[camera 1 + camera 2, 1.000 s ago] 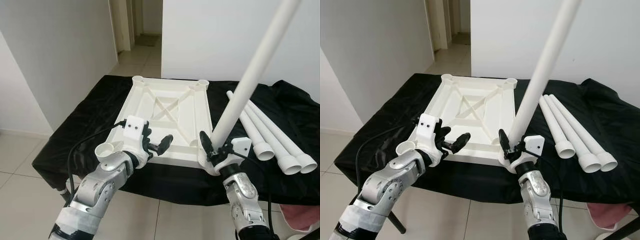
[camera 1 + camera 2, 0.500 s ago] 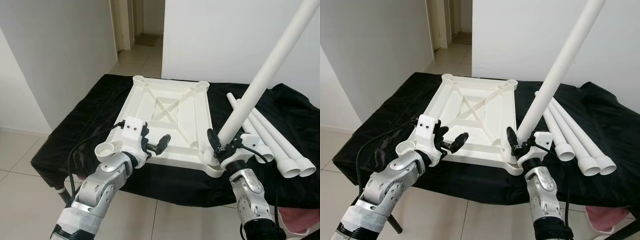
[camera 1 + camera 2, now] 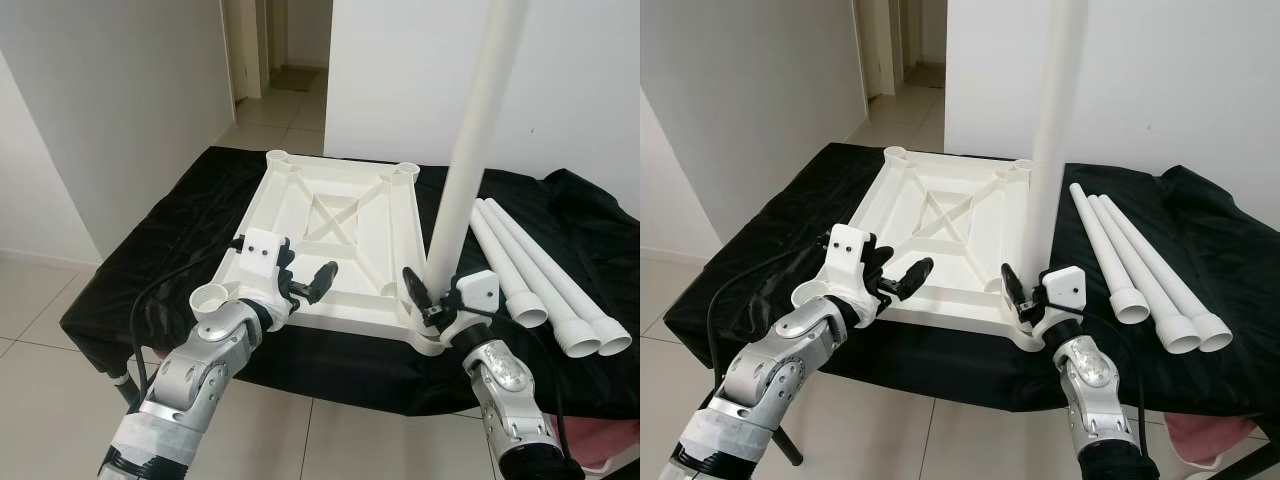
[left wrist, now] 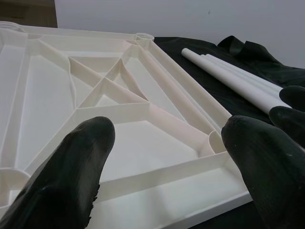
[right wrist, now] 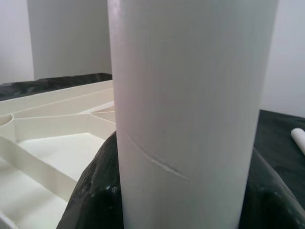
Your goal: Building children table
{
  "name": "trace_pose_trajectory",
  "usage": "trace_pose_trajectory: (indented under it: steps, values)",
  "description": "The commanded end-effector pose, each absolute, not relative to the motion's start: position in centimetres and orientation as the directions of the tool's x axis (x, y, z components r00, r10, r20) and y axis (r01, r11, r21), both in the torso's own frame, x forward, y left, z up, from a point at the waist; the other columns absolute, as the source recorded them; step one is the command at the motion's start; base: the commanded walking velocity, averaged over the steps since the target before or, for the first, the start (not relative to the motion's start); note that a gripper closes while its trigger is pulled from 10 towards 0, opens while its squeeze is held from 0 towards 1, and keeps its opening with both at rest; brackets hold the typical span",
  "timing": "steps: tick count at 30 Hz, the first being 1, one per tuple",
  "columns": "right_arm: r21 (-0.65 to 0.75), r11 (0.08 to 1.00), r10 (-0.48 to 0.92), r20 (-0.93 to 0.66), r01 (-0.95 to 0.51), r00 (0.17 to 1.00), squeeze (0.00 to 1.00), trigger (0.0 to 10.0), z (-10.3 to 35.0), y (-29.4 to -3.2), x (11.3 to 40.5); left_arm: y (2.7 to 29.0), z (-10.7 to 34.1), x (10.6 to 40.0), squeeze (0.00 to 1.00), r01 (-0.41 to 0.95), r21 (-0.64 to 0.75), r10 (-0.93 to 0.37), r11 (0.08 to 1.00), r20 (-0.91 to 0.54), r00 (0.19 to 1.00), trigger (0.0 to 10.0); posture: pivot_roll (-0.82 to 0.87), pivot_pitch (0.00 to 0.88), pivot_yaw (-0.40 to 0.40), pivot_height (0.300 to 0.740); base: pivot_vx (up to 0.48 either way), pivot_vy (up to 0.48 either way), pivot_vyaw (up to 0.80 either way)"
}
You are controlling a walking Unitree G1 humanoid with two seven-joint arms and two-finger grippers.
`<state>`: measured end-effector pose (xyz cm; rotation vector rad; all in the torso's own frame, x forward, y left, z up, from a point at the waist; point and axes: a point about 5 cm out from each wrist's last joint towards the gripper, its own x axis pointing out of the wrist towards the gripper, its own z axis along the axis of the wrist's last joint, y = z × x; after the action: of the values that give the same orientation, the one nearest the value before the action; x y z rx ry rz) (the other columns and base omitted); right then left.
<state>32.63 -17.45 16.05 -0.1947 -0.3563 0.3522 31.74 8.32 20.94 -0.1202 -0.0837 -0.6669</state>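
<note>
White table leg (image 3: 470, 160) stands upright in the near right corner socket of the upturned tabletop (image 3: 340, 235), gripped by the right hand (image 3: 432, 305). Left hand (image 3: 305, 285) hovers open. Next: press the leg home.

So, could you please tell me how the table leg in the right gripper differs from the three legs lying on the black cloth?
The held leg stands nearly upright at the tabletop's near right corner; the three loose legs lie flat, side by side. The right gripper clamps the held leg; nothing touches the loose legs. All are plain white tubes.
</note>
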Motion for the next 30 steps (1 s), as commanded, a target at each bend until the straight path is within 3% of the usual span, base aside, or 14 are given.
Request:
trace_pose_trajectory:
  steps: [1,9,19,30]
  values:
    - [-0.225,0.921,0.363,0.193,-0.318,0.912,0.0,10.0,13.2,-17.9,32.0,8.6,20.8,31.2,0.0,0.687,-0.065,-0.677,0.724,0.122,0.726,10.0,0.01,0.087,-0.01,0.74,0.0,0.0,0.0]
    - [-0.09,0.968,0.247,0.222,-0.232,0.943,0.0,10.0,12.9,-19.1,31.9,8.6,20.7,30.9,0.0,0.686,-0.069,-0.677,0.725,0.115,0.727,10.0,0.02,0.09,-0.003,0.74,0.0,0.0,0.0]
    - [-0.179,0.953,0.281,0.213,-0.245,0.936,0.0,10.0,12.3,-18.8,31.3,8.9,20.8,31.0,0.0,0.684,-0.072,-0.675,0.726,0.109,0.729,10.0,0.03,0.091,0.003,0.74,0.0,0.0,0.0]
    - [-0.092,0.973,0.225,0.204,-0.211,0.953,0.0,10.0,11.7,-19.2,31.2,8.4,20.5,30.3,0.0,0.721,-0.058,-0.716,0.691,0.09,0.693,10.0,0.02,0.09,0.015,0.74,0.0,0.0,0.0]
